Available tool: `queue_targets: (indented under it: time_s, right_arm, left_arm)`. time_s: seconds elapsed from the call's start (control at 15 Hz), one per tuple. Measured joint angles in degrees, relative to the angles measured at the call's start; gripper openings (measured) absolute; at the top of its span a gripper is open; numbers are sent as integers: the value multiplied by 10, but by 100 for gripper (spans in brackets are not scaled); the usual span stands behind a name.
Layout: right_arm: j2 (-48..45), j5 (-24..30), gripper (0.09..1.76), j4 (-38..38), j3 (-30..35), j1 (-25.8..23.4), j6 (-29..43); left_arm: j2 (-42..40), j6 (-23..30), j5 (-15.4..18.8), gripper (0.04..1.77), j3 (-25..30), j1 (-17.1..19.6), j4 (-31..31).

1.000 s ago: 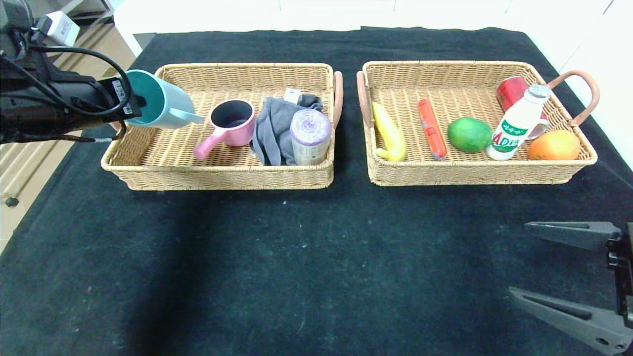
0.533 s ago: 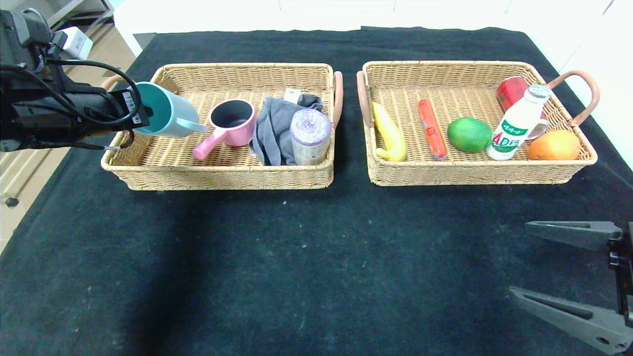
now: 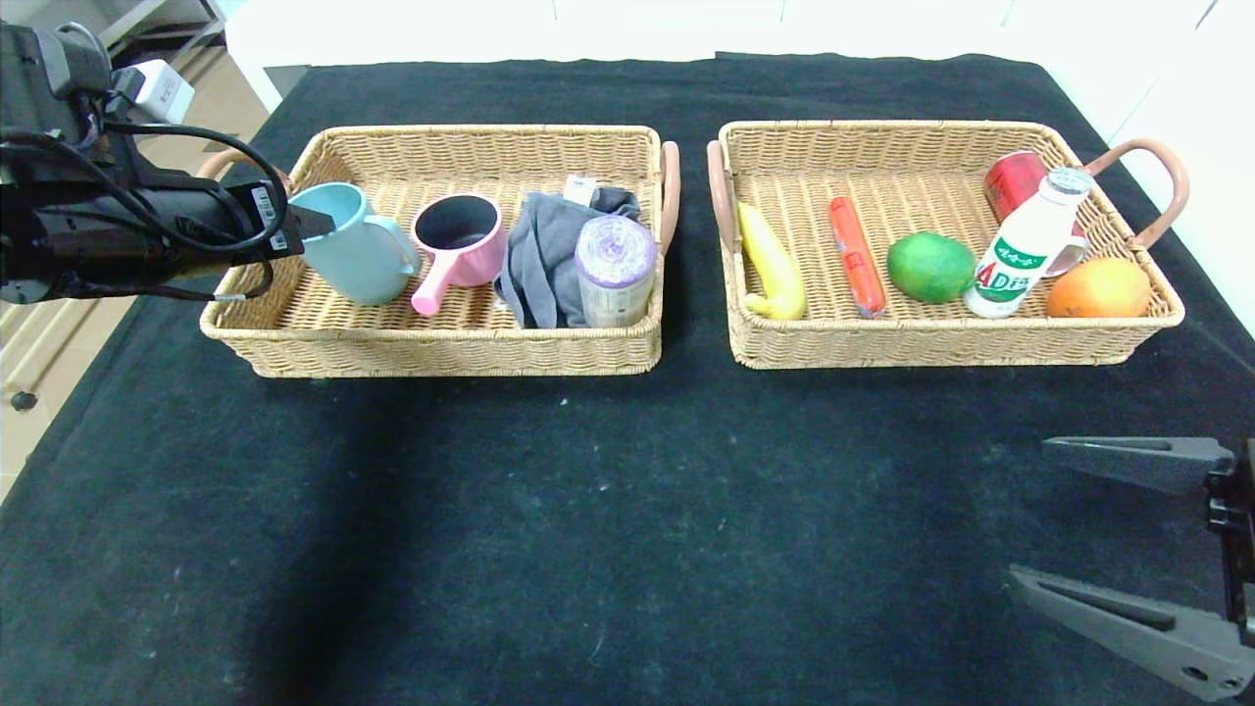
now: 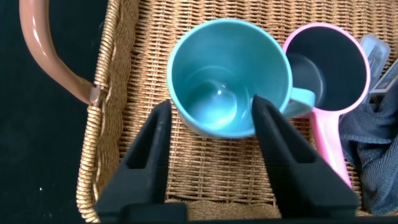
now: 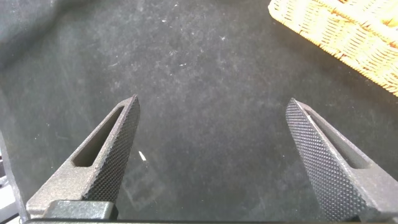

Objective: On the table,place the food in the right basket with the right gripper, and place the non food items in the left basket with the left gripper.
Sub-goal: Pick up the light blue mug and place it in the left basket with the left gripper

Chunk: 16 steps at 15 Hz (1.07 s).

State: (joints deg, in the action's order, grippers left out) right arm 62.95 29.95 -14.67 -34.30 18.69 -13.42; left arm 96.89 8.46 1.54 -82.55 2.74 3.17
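Hovering over the left end of the left basket (image 3: 294,338), the left gripper (image 4: 211,140) is seen with its fingers parted, one finger inside the blue mug (image 3: 358,245) and one outside its wall, so that the near wall is straddled; whether the pads are touching the wall cannot be told. The mug is seen standing upright on the basket floor, mouth up, with its handle turned toward the pink pot (image 3: 459,240), which is placed just beside it and appears to be touched by that handle. Past the pot, a grey cloth (image 3: 549,255) is heaped in the same basket, and a roll of purple bags (image 3: 615,270) is leaned against the cloth near the basket's right wall. The right basket (image 3: 941,343) is set just beside the left one on the black table (image 3: 588,510); in it a banana (image 3: 772,263), a red sausage (image 3: 855,257), a green fruit (image 3: 929,266), a white bottle (image 3: 1025,245), a red can (image 3: 1013,181) and an orange (image 3: 1098,287) are laid. The right gripper (image 5: 214,158) is held low over bare table near the front right, well apart from both baskets, with its fingers spread wide and nothing between them.
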Motion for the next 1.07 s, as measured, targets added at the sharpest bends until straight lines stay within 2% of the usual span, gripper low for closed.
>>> queue_targets:
  time_s: [0.27, 0.53, 0.8, 1.07]
  right_arm:
    - [0, 0, 171, 0, 0, 0, 0]
    - [-1, 0, 171, 0, -1, 0, 0]
    - [-1, 0, 171, 0, -1, 0, 0]
    - [-2, -2, 171, 0, -4, 0, 1]
  left_arm:
    - [-6, 0, 0, 130, 2, -3, -8]
    - [-38, -5, 3, 146, 27, -6, -19]
    - [-100, -9, 6, 156, 90, -20, -20]
    - [-174, -9, 0, 162, 162, -65, -20]
